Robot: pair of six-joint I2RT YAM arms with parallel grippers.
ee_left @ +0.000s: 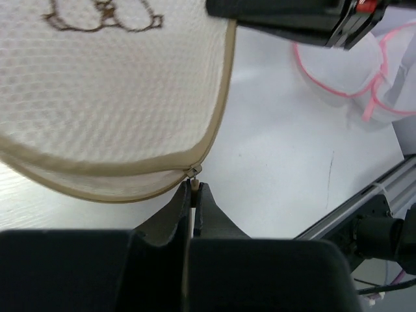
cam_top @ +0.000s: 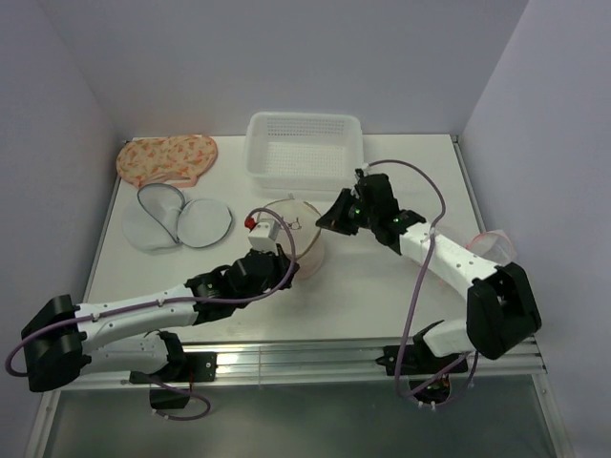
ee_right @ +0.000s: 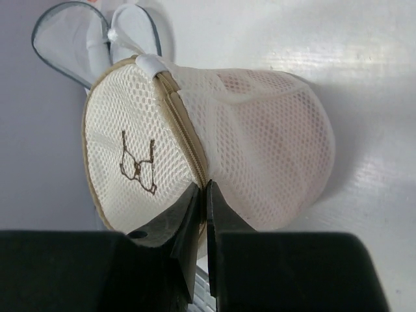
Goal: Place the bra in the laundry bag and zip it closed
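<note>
The laundry bag (cam_top: 298, 227) stands mid-table, white mesh with a tan zip rim and a black line drawing; it also shows in the left wrist view (ee_left: 110, 84) and the right wrist view (ee_right: 260, 143). A pinkish shape (ee_right: 260, 88), seemingly the bra, shows through the mesh. My left gripper (cam_top: 279, 256) (ee_left: 194, 190) is shut on the small tan zip pull (ee_left: 194, 184) at the bag's near rim. My right gripper (cam_top: 326, 223) (ee_right: 203, 194) is shut on the bag's zip seam at its right side. The zip teeth (ee_right: 185, 133) seen from the right wrist lie closed.
A white perforated basket (cam_top: 305, 148) stands at the back centre. Grey-rimmed mesh bags (cam_top: 177, 219) lie at the left, a floral pink-orange padded item (cam_top: 167, 157) behind them. A pink-rimmed mesh bag (cam_top: 492, 246) (ee_left: 351, 71) lies at the right edge.
</note>
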